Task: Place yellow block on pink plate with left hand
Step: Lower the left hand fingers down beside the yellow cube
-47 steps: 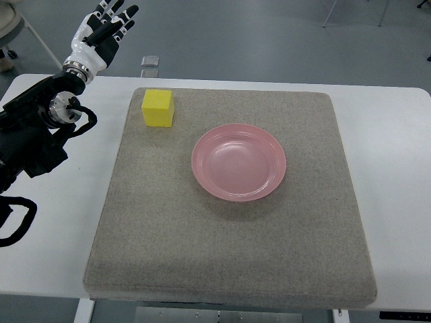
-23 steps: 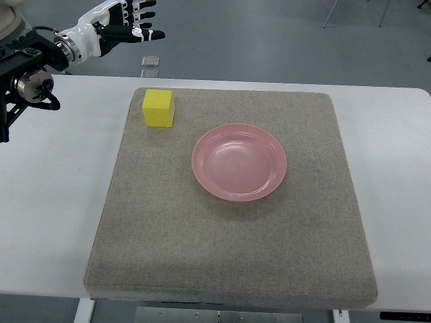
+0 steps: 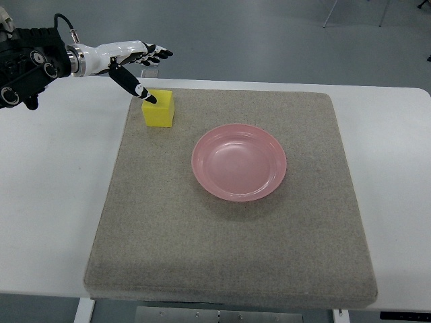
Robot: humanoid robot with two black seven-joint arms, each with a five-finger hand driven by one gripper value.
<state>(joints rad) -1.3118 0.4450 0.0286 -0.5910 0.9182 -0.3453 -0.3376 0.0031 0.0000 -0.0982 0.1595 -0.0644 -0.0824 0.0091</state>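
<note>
One arm shows, the left, entering at the upper left corner with dark jointed housing and a cable, ending in a glossy white-and-black left hand (image 3: 128,57). Its fingers (image 3: 156,51) are close together and stretched out straight toward the right, holding nothing; the thumb (image 3: 135,86) angles down and its dark tip lies over the upper left edge of the yellow block (image 3: 159,110), though whether it touches cannot be told from this steep view.

That yellow block is a matte cube with soft, foam-like faces, sitting near the far left corner of a square mat (image 3: 229,256). The mat is a thick, coarse-woven grey-beige pad with rounded corners, and it covers most of the smooth white worktop (image 3: 54,202).

Near the mat's middle, to the right of the cube and well apart from it, sits the pink plate (image 3: 239,162): round, shallow, with a raised rim and a glossy plastic sheen; it carries nothing.

Beyond the worktop's far edge lies a grey floor, with a small clear square piece (image 3: 151,61) just behind the hand.
</note>
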